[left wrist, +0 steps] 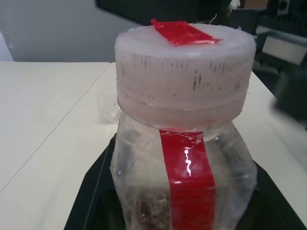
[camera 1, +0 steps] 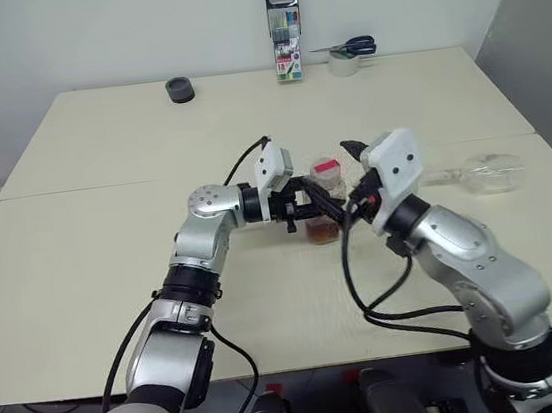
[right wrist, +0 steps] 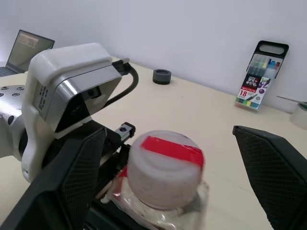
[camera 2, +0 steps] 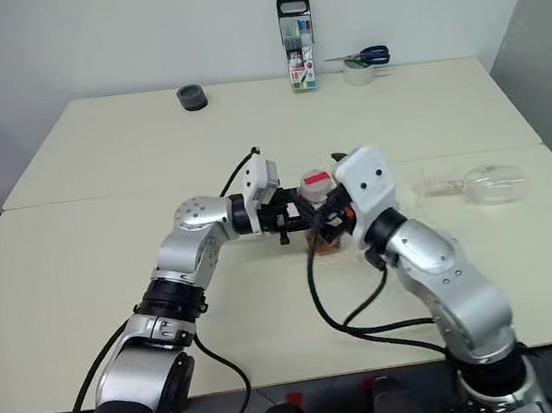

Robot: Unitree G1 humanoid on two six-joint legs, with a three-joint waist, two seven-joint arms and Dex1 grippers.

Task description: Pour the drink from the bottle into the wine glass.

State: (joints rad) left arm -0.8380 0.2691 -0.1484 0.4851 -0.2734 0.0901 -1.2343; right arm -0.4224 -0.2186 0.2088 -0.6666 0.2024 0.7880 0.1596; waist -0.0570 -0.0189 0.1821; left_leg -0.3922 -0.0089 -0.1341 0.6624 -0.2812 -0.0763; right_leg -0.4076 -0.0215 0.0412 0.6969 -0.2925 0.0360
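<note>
Centre of the frame: the bottle is standing upright on the cream tabletop, well clear of every edge, with bare surface lying open at left and toward the far edge. The left arm is reaching in level from the left, its left gripper pinching the bottle's body below the cap. The right gripper is hovering with fingers spread wide around the cap. The wine glass is lying on its side at centre right, near the tabletop's right edge.
</note>
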